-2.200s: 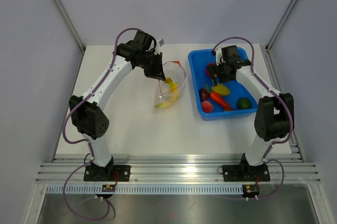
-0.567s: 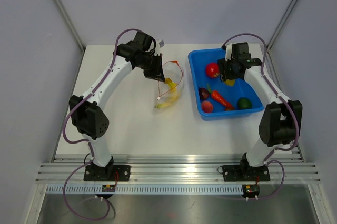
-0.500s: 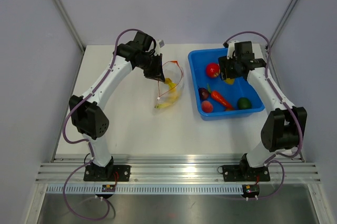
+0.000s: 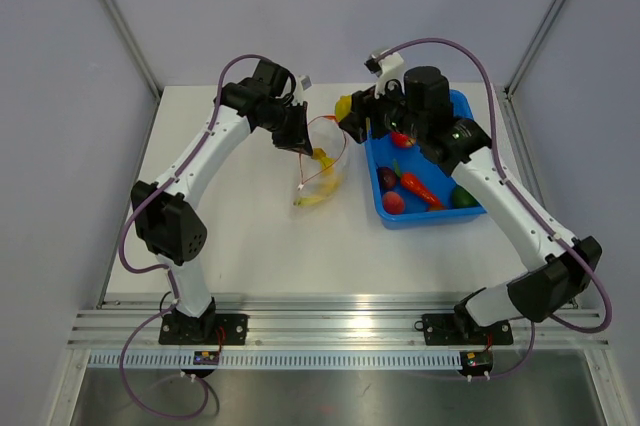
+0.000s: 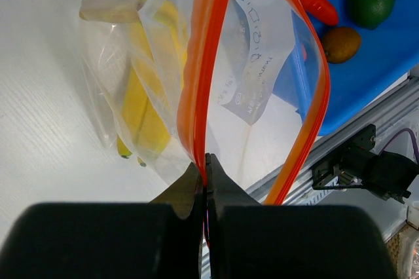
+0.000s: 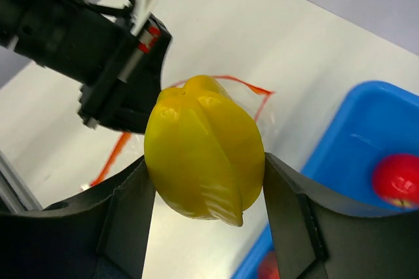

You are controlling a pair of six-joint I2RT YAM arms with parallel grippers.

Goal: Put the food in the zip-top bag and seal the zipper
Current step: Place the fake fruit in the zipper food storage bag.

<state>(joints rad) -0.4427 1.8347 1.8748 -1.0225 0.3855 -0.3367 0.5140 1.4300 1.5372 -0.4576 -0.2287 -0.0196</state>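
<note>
Left gripper (image 5: 204, 167), pinched tight on the thin orange-red zipper strip (image 5: 203, 63), holds the crinkly clear zip-top bag (image 5: 262, 63) agape; the curved yellow toy banana (image 5: 141, 102) lies inside. Right gripper (image 6: 209, 210), jaws wide, clasps a ridged yellow toy fruit (image 6: 203, 148) above the bag. Risk: fruit clips the rim, dragging the strip free.

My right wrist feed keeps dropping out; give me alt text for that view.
A yellow ridged toy fruit sits clamped between the right gripper's dark fingers, above the table. Behind it the left gripper pinches the clear bag's orange-red zipper; a blue bin holding a red tomato is at right.
</note>
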